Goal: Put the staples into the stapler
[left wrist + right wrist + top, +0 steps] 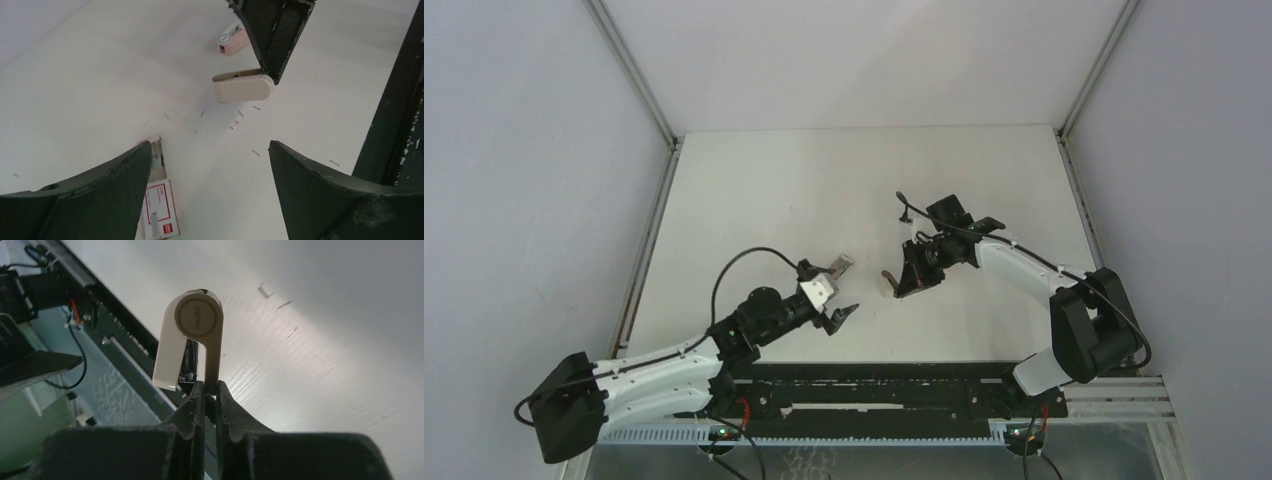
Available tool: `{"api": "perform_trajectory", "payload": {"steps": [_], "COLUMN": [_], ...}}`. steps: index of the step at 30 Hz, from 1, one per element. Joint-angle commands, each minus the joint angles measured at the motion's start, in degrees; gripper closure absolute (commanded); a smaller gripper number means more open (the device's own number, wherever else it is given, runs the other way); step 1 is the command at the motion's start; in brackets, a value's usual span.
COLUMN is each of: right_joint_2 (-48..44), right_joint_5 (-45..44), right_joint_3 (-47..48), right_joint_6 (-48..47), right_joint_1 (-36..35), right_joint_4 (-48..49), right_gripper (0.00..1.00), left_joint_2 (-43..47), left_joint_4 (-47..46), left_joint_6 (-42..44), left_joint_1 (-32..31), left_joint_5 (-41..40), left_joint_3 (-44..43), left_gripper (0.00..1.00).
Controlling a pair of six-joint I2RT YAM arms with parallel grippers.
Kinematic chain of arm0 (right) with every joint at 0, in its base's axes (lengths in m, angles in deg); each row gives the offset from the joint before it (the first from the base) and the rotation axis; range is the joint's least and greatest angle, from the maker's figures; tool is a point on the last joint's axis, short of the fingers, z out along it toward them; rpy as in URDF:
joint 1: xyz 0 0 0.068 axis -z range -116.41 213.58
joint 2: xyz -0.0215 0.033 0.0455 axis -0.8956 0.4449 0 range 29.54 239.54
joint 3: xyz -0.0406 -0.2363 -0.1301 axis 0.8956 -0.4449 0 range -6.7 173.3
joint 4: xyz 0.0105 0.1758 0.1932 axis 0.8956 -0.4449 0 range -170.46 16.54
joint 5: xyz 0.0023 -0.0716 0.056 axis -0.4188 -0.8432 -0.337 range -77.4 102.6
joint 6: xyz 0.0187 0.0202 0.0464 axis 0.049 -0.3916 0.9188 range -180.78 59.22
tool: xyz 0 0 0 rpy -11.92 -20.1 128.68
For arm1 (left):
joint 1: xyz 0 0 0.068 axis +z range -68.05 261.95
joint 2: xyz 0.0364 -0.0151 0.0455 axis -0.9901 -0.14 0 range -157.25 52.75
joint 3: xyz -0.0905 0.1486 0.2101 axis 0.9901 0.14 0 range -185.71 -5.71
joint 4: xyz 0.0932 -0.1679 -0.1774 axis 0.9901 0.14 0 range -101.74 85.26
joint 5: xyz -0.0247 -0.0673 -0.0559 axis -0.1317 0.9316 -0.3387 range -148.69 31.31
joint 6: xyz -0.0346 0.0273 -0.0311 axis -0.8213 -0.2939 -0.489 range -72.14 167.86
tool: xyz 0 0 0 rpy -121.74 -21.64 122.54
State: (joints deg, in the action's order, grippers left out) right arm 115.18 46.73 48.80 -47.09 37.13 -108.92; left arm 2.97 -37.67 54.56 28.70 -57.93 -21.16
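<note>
We pinch the stapler [197, 317] by one thin arm in the right gripper [210, 387], left gripper [209, 147] gaping empty; it may twist loose.

You are looking down on a matt white table [754, 190], boxed in on three sides by plain pale grey panels: a back wall [864, 60], a left wall [524, 180] and a right wall [1194, 150]; a slim metal post [632, 70] runs up the left rear corner and a second post [1099, 68] up the right one; metal strips [646, 255] edge the table's sides; along your near edge lies a black rail [874, 385], with a white slotted duct [659, 433] just beside it; beyond that edge you can make out a mottled grey surface [874, 462] lower down; the light is soft and even, and in the right wrist view the table carries a faint ribbed sheen.
</note>
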Motion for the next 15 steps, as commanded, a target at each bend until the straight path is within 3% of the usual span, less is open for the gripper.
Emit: {"api": "perform_trajectory", "payload": {"steps": [1, 10, 15], "right_joint_2": [-2.89, -1.69, -0.27], "right_joint_5": [8.74, 8.98, 9.95], "right_joint_3": [-1.22, -1.45, -1.44], "right_joint_6": [-0.47, -1.57, -1.96], "right_joint_1": [-1.13, -7.27, -8.90], "right_joint_4": [-2.68, -5.97, -6.02], "right_gripper": [1.00, 1.00, 1.00], "left_joint_2": [-2.74, -9.73, -13.50], "left_joint_4": [-8.92, -9.32, -8.34], "left_joint_6": [13.55, 15.50, 15.64], "left_joint_1": [-6.77, -13.51, -16.46], "left_joint_5": [-4.63, -0.83, -0.34], "left_joint_3": [0.76, -1.74, -3.18], "left_gripper": [0.11, 0.14, 0.22]}}
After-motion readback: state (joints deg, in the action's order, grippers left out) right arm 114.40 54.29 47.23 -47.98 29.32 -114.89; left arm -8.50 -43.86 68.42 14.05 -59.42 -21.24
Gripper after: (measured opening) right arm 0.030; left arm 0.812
